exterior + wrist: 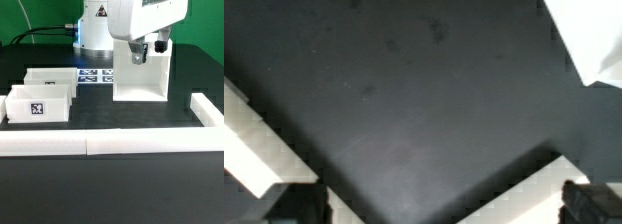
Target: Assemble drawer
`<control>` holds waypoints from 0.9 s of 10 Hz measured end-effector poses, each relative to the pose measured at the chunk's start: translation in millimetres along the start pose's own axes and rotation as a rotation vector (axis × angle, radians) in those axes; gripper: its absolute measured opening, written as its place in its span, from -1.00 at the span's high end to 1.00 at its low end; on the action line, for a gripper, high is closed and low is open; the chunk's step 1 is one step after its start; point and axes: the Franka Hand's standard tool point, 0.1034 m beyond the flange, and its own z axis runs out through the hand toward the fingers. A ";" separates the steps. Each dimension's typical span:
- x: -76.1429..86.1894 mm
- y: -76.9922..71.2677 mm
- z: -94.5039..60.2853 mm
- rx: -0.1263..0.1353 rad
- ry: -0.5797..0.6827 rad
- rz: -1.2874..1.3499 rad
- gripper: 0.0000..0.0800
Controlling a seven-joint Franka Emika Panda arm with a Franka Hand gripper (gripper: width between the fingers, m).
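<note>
The tall white housing stands upright on the black table at the exterior view's right of centre. My gripper hangs in front of it, clear of it. In the wrist view the gripper is open, with one dark fingertip at each lower corner and dark surface and parts of the white border walls between them. White border walls cross the lower edges of that view; the housing shows only at the upper right. Two small open-top trays sit at the exterior view's left: the front tray with a square tag, the rear tray just behind it.
The marker board lies flat between the rear tray and the housing. A long low white border wall runs along the front and turns back at the exterior view's right. The robot base stands behind.
</note>
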 end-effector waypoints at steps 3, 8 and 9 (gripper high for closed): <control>-5.1 -5.3 -2.5 -0.005 0.011 0.058 -0.62; -17.1 -58.6 -27.5 -0.020 0.001 0.476 -0.62; -17.6 -57.5 -26.2 -0.019 0.001 0.472 -0.62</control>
